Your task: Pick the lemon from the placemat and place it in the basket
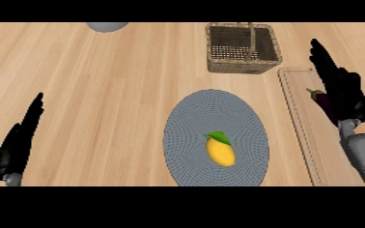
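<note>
A yellow lemon (221, 151) with a green leaf lies on the round grey-blue placemat (192, 121), toward its lower middle. The brown wicker basket (242, 65) stands behind the placemat at the upper right, with nothing visible inside it. My right hand (338, 89) is raised at the right edge, fingers straight and open, well to the right of the lemon and holding nothing. My left hand (20, 142) rests open at the lower left edge, far from the lemon.
A light wooden tray (303, 121) runs along the right side, and a dark purple eggplant-like object (318, 96) on it is partly hidden by my right hand. A grey rounded object (107, 26) shows at the top edge.
</note>
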Motion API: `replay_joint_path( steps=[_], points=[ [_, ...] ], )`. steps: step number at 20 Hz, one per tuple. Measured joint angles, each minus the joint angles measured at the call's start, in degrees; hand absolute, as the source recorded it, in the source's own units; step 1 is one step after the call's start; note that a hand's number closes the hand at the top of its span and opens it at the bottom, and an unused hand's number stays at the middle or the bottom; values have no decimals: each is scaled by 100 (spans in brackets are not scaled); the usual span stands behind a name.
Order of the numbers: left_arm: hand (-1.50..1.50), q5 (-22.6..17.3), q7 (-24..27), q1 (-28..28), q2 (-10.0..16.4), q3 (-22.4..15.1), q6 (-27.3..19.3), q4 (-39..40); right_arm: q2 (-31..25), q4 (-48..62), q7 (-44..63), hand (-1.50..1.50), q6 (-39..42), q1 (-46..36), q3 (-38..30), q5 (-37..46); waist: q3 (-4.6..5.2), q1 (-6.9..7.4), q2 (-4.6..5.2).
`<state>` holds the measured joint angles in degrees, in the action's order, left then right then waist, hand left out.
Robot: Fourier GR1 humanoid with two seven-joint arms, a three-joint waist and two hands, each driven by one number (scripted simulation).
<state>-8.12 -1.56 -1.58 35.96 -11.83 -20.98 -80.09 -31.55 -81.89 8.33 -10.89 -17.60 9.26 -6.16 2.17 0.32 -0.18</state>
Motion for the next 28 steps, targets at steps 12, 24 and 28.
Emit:
replay_joint_path(
  steps=[12,24,28],
  points=[
    [0,-444,549,1016,-621,-559,1003,-867,1794,-895,-1811,-150,3076,-273,1587,-1861,-245,127,64],
    [0,-595,471,1162,-739,-410,1403,-954,684,-2117,-1762,-150,2714,24,992,-312,-214,-99,-9],
    [0,-613,519,1179,-738,-361,1496,-881,-218,-2112,-1391,-150,3199,-522,645,28,-207,-58,4]
  ],
)
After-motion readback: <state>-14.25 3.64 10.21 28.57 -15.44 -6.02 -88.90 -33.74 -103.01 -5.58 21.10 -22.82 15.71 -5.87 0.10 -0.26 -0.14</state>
